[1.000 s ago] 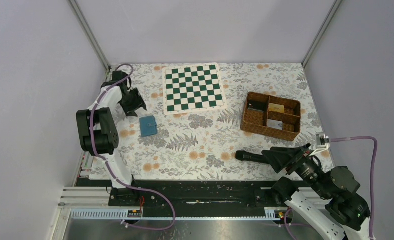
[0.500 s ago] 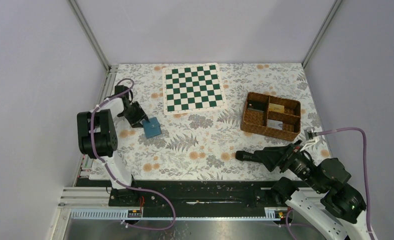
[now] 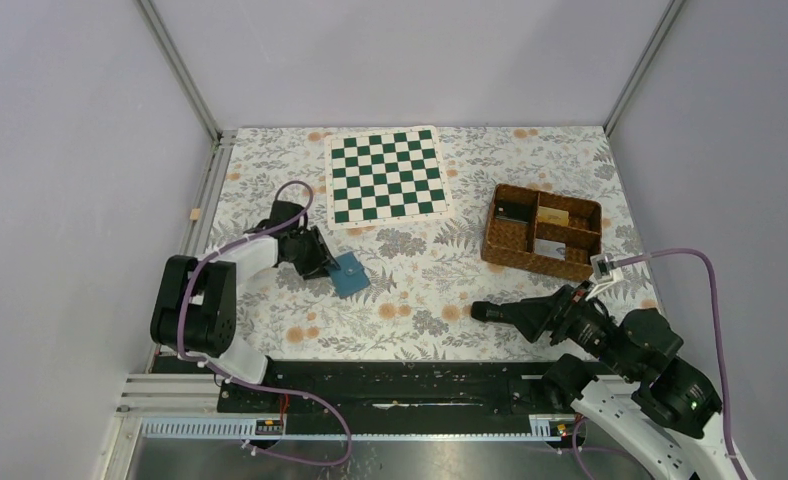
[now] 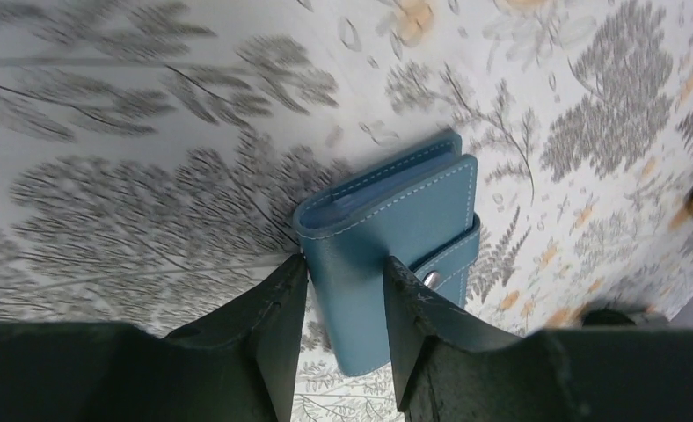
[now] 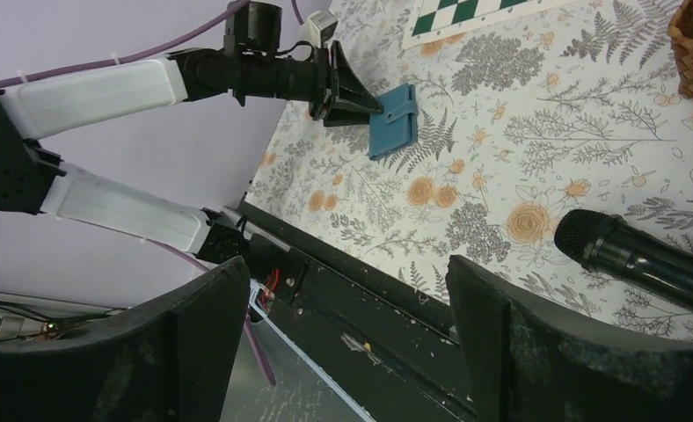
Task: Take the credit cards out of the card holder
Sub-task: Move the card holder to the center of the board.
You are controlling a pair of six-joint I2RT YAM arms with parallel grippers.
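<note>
How far the task has come is unclear. The card holder [image 3: 349, 274] lies flat on the tabletop [image 3: 420, 295], folded closed, with its strap [image 4: 453, 255] wrapped over the open edge and the snap [image 4: 430, 279] fastened. Only a thin light-blue line of the inner pockets shows at the far edge. Card-like things lie in the wicker basket, so some cards may have come out already.

The left jaws are narrowed around the holder's near end. One tip sits against the corner by the spine and the other overlaps the cover just short of the snap. They touch it, but I cannot tell whether they actually pinch it or only rest against it. Most of the holder reaches out beyond the tips, away from the arm.

The right jaws stand wide apart with nothing between them, well away from the holder, which lies far ahead of them. A black microphone [image 5: 642, 259] lies on the tabletop just in front of them. A wicker basket [image 3: 540, 262] sits further off; something tan and card-like lies in one compartment, too small to name.

If no cards are out yet, everything is left to do: steady the holder, undo the snap, open the leaves, then draw each card from its pocket
</note>
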